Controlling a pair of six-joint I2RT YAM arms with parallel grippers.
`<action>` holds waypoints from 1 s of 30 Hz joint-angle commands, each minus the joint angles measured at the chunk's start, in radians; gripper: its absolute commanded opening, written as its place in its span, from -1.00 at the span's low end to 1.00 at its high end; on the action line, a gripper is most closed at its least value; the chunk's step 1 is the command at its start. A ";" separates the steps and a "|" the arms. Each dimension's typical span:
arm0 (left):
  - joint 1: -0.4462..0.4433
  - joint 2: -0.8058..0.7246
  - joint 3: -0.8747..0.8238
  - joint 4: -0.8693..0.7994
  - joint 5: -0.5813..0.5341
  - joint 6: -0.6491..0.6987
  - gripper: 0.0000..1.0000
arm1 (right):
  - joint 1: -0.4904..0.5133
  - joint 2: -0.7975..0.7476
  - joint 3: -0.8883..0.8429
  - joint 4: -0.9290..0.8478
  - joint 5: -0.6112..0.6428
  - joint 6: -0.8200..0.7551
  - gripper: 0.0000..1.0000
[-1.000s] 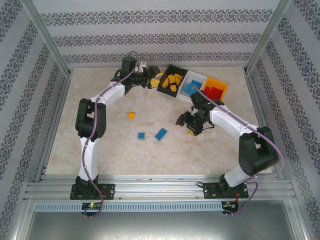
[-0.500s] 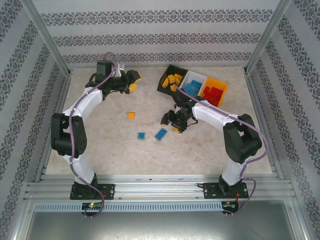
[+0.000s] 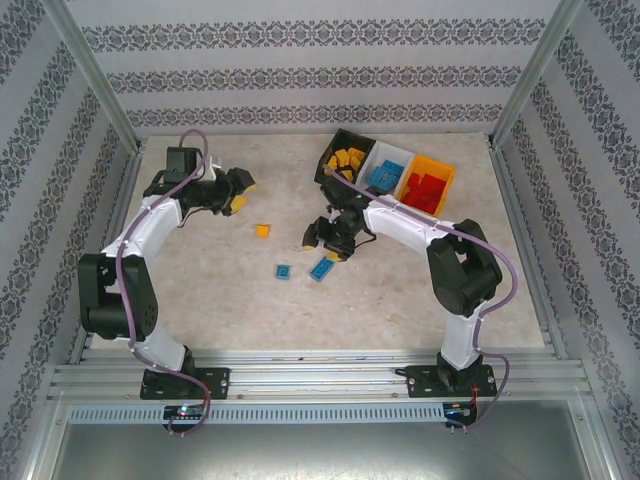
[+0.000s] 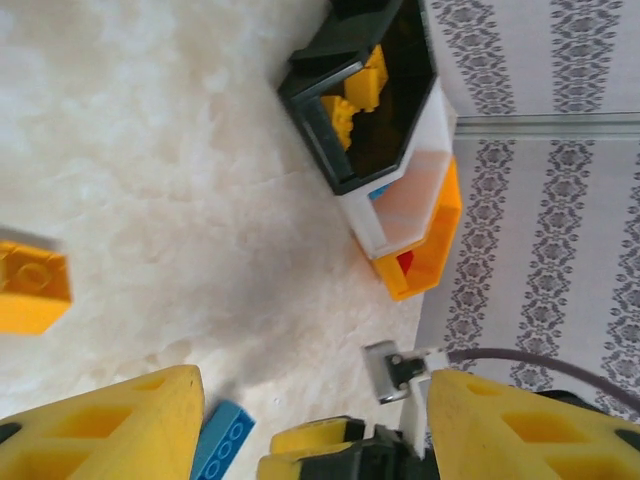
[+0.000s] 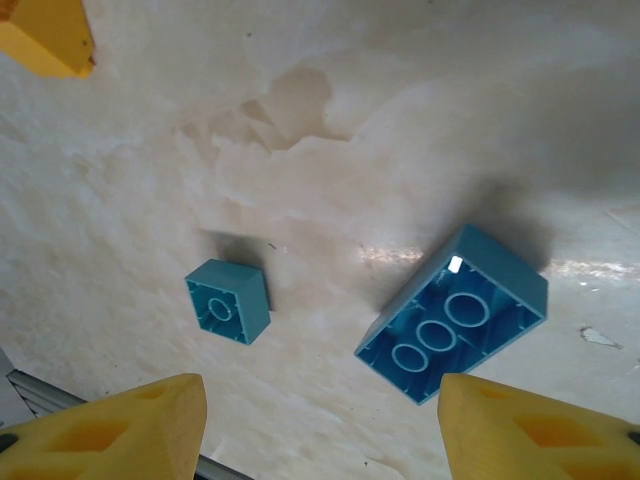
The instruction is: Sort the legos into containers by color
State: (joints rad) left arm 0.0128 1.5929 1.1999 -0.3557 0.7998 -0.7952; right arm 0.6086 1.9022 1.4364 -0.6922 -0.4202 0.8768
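**Left arm backing off the bins; right claw lining up on blue**

Top view: the left claw [image 3: 238, 190] is now sitting well left of the containers [image 3: 326, 160], having pulled away from the black bin in the last second. Its jaws are standing apart and carrying nothing, so that drop looks finished. The right claw [image 3: 322, 240] has swung in from the right and is hovering beside the large blue brick [image 3: 321, 268]. The small blue brick [image 3: 284, 271] and orange brick [image 3: 262, 231] are still lying loose on the desk [image 3: 200, 290].

Left wrist: the fingers are spread and empty, with the orange brick [image 4: 30, 290] lying off to the left.

Right wrist: the jaws are released. The large blue brick [image 5: 452, 312] is lying underside-up near the right finger, ahead of the tips and not between them.
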 commanded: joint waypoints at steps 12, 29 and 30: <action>0.093 -0.078 -0.143 -0.280 -0.067 0.222 0.34 | 0.041 0.208 0.354 -0.287 0.075 -0.069 0.29; 0.157 -0.237 -0.218 -0.430 -0.174 0.337 0.45 | 0.111 0.696 1.189 -0.627 0.231 -0.120 0.31; 0.160 -0.248 -0.222 -0.440 -0.183 0.345 0.46 | 0.117 0.699 1.187 -0.600 0.232 -0.120 0.31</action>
State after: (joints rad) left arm 0.1570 1.3808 0.9924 -0.7197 0.6579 -0.5056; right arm 0.7120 2.5713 2.5824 -1.2373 -0.2398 0.7589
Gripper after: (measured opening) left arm 0.726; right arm 0.656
